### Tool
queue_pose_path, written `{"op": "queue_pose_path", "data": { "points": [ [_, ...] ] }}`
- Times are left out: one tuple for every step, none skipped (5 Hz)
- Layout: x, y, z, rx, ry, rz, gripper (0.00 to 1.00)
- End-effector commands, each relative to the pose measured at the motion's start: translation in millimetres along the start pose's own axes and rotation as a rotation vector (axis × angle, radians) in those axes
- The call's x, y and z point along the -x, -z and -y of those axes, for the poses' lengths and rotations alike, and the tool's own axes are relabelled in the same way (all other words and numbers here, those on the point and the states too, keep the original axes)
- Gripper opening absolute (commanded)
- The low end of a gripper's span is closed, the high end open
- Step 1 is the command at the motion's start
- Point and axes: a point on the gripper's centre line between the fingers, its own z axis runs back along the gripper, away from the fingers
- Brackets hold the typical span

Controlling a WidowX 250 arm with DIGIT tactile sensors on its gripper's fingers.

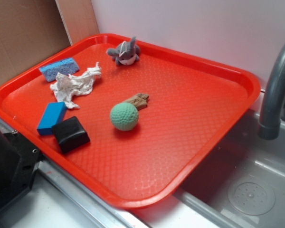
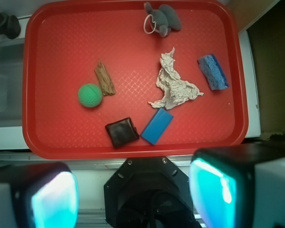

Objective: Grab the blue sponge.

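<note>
Flat on tray [image 2: 42, 142], blue sponge [image 2: 213, 71], long axis near-vertical in wrist view, end effector [image 2: 133, 194] spread open.

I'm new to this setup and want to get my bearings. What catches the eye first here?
The big red tray dominates, set beside a grey sink. On it, a green ball sits mid-tray, a grey plush toy at the far edge, and the blue sponge in the far left corner by a crumpled white cloth.

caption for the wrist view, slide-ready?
Open tool high above red tray; blue sponge at right edge, untouched.
</note>
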Motion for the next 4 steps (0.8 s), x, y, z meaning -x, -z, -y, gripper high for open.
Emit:
{"op": "queue_pose_path", "data": {
  "points": [
    [0, 0, 0, 0.0, 0.0, 0.0, 1.0],
    [-44, 41, -42, -0.002, 0.058, -0.052, 1.0],
    [-80, 67, -82, -0.033, 0.092, -0.006, 1.0],
    [-96, 87, -119, -0.073, 0.078, 0.027, 1.0]
  ]
}}
